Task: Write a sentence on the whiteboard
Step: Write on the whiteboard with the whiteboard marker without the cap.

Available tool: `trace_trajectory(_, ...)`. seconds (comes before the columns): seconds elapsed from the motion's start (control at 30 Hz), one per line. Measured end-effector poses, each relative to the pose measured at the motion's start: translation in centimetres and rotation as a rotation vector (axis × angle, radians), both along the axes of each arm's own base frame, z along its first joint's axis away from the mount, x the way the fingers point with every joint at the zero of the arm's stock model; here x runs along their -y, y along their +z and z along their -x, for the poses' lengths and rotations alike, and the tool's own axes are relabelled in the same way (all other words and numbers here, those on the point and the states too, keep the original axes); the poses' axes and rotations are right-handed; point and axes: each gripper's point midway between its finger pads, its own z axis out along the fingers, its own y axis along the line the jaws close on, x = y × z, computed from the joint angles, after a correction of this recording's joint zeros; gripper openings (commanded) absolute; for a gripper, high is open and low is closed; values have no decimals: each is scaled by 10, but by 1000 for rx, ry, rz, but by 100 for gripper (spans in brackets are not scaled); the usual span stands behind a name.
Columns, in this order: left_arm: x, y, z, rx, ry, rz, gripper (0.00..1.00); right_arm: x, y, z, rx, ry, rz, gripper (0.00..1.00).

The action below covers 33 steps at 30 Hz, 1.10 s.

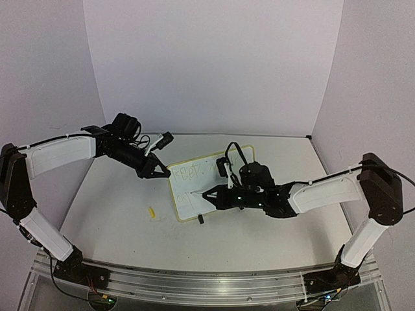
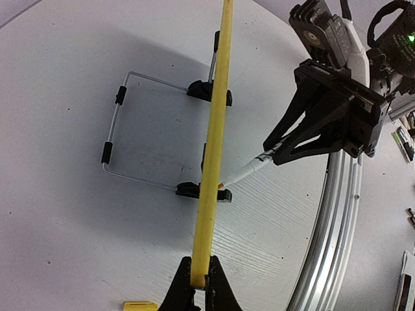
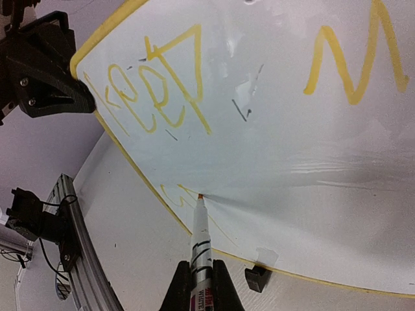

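Lying on the white table (image 1: 117,214), a bit in front of the board's left side, is a small yellow piece (image 1: 151,211). Past it, near the middle of the table, stands the whiteboard (image 1: 202,183) — white, with a pale yellow rim and round corners. It sits in little black feet (image 3: 258,277) on a thin wire stand (image 2: 111,133).

The right gripper (image 1: 209,194) comes in from the right. Its fingers are squeezed tight on a white marker (image 3: 199,233), and the tip touches the board low on the left, by a short thin yellow line.

Higher up is the sentence (image 3: 162,91) — yellow letters, big and loopy, hard to read, with zigzags further along.

At the far top left edge, the left gripper (image 1: 162,173) pinches the yellow rim of the whiteboard.
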Motion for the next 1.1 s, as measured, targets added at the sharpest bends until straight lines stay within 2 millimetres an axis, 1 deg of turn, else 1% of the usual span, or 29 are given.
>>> trace_trajectory(0.1, 0, 0, 0, 0, 0, 0, 0, 4, -1, 0, 0, -16, 3, 0)
trace_trajectory(0.3, 0, 0, 0, 0, 0, 0, 0, 3, -2, 1, -6, -7, 3, 0)
trace_trajectory(0.5, 0, 0, 0, 0, 0, 0, 0, -2, -19, 7, -46, 33, 25, 0)
trace_trajectory(0.6, 0, 0, 0, 0, 0, 0, 0, -4, -23, 8, -59, 48, 31, 0)
trace_trajectory(1.1, 0, 0, 0, 0, 0, 0, 0, -5, -23, 9, -62, 52, 31, 0)
